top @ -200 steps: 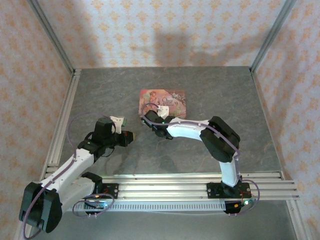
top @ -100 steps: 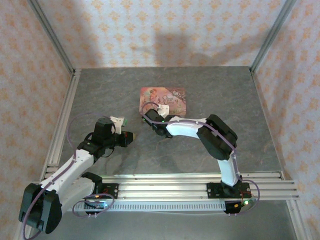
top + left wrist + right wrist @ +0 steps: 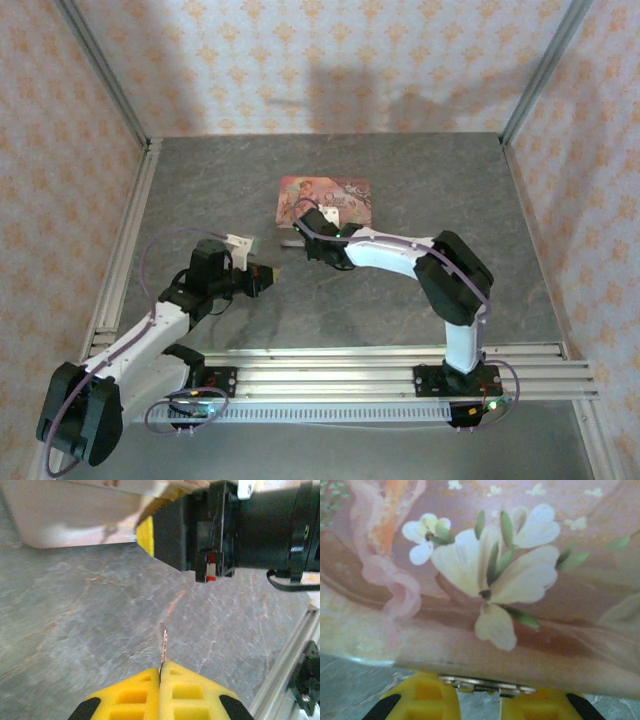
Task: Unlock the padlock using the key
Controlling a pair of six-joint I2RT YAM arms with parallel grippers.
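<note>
My left gripper [image 3: 161, 666] is shut on the key [image 3: 164, 647], a thin metal sliver that sticks out past the yellow fingertips, above the grey floor. In the top view the left gripper [image 3: 262, 277] hovers a short way left of and nearer than the right gripper [image 3: 303, 224]. My right gripper [image 3: 480, 692] sits at the front edge of the pink floral box [image 3: 490, 580]. Its yellow fingers are drawn in on a silvery metal strip, the box's clasp, tucked under the box's rim. The padlock's blue body is hidden.
The floral box [image 3: 335, 196] lies mid-table on the grey stone-patterned floor [image 3: 400, 290]. The right gripper's black body [image 3: 260, 525] hangs close ahead of the key. Aluminium rails [image 3: 350, 365] run along the near edge, and patterned walls enclose the table.
The right gripper has stayed at the box's front edge and its jaws have narrowed. The left gripper has drifted slightly right, still holding the key.
</note>
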